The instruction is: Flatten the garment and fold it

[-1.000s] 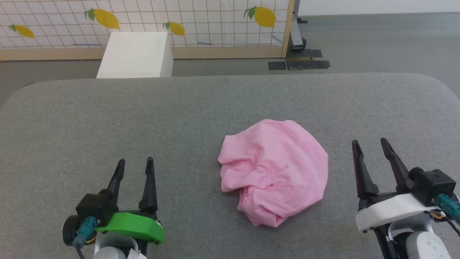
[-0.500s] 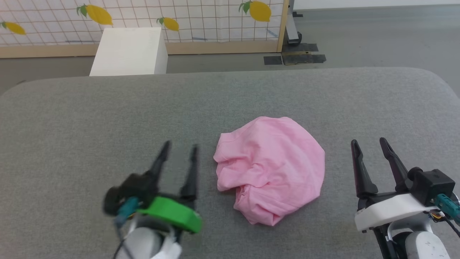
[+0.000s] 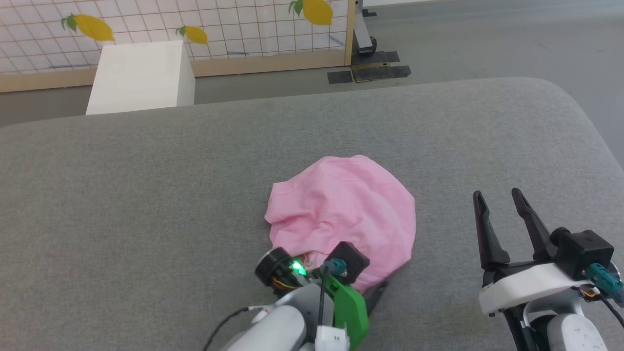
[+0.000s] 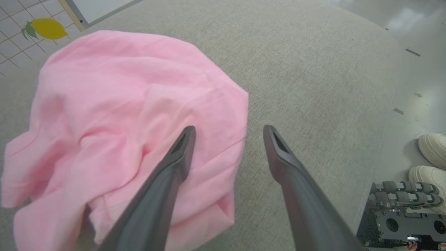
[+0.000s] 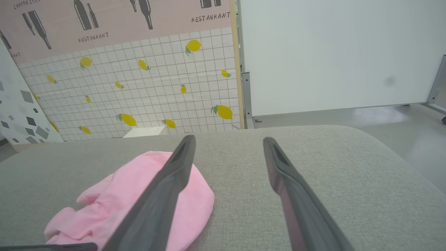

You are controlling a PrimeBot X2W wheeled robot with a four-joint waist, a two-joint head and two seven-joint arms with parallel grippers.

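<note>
The garment (image 3: 351,204) is a crumpled pink heap in the middle of the grey padded table (image 3: 146,195). My left arm's green-covered wrist (image 3: 348,304) hangs over the heap's near edge. In the left wrist view my left gripper (image 4: 228,130) is open just above the garment (image 4: 122,97): one finger over the cloth, the other over bare table beside its edge, nothing between them. My right gripper (image 3: 496,193) stands open to the right of the heap, apart from it. The right wrist view has that gripper (image 5: 228,139) open, with the garment (image 5: 104,202) at lower left.
A white box (image 3: 139,78) stands on the floor beyond the table's far edge, before a lemon-tiled partition (image 3: 219,24). The table's rounded right corner (image 3: 570,97) drops to grey floor. A person's white shoes (image 4: 432,153) show by the robot's base (image 4: 404,216).
My left arm has swung right from the table's lower left to the garment's near edge, fingers still apart. The head camera has turned a little. The right gripper has stayed put.
</note>
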